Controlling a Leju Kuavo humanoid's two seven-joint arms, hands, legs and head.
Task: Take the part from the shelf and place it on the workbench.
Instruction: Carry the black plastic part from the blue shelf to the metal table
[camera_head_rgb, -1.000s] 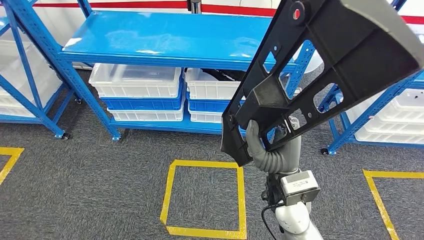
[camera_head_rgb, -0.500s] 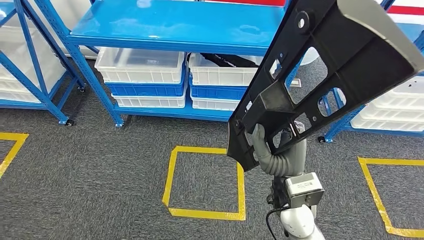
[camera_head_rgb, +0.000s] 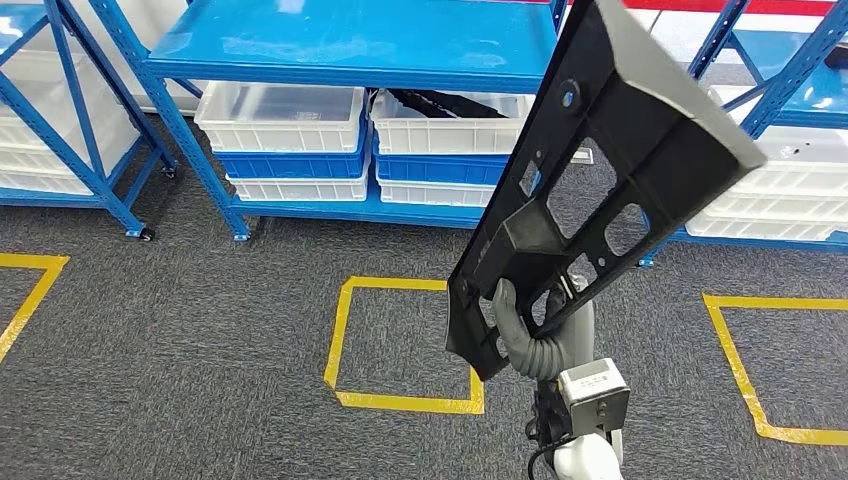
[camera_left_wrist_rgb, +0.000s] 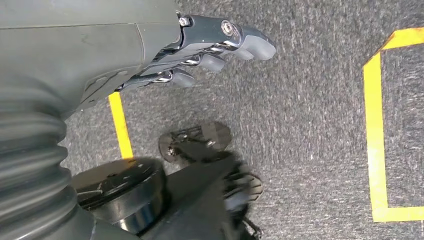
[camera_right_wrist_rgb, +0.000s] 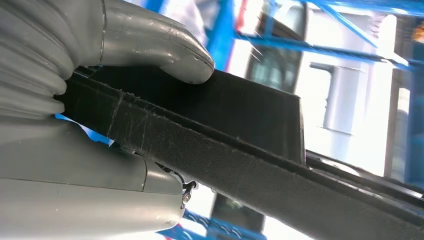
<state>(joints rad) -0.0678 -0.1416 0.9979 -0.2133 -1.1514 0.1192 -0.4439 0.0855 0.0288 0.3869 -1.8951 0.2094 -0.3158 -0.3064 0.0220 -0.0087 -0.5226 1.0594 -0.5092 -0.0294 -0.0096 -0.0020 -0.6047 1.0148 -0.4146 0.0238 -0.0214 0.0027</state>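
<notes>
- blue shelf (camera_head_rgb: 350, 45) fills the far side in head view, top deck bare; white bins (camera_head_rgb: 280, 115) stacked on its lower level, more shelving off to either side
- grey carpet floor (camera_head_rgb: 180, 350) in front of shelf, yellow tape square (camera_head_rgb: 405, 345) marked on it, another tape square near the right edge
- part (camera_head_rgb: 600, 170): big black flat panel with cutouts and a pale edge at its high end, off the shelf, held up in the air tilted, lower end near the tape square's right side, not touching shelf or floor
- right hand (camera_head_rgb: 520, 320) clamped on the part's lower end; right wrist view shows thumb (camera_right_wrist_rgb: 170, 50) pressed on one face, palm under the other
- left hand (camera_left_wrist_rgb: 200, 50) hangs by the floor, fingers straight, holding nothing that I can see
- step, my read: pickup done, this is the carry phase; no workbench in view
- next move likely needs turning or walking away from shelf to find the bench, keeping the long panel clear of shelf uprights, grip firm since hold is at one end only
</notes>
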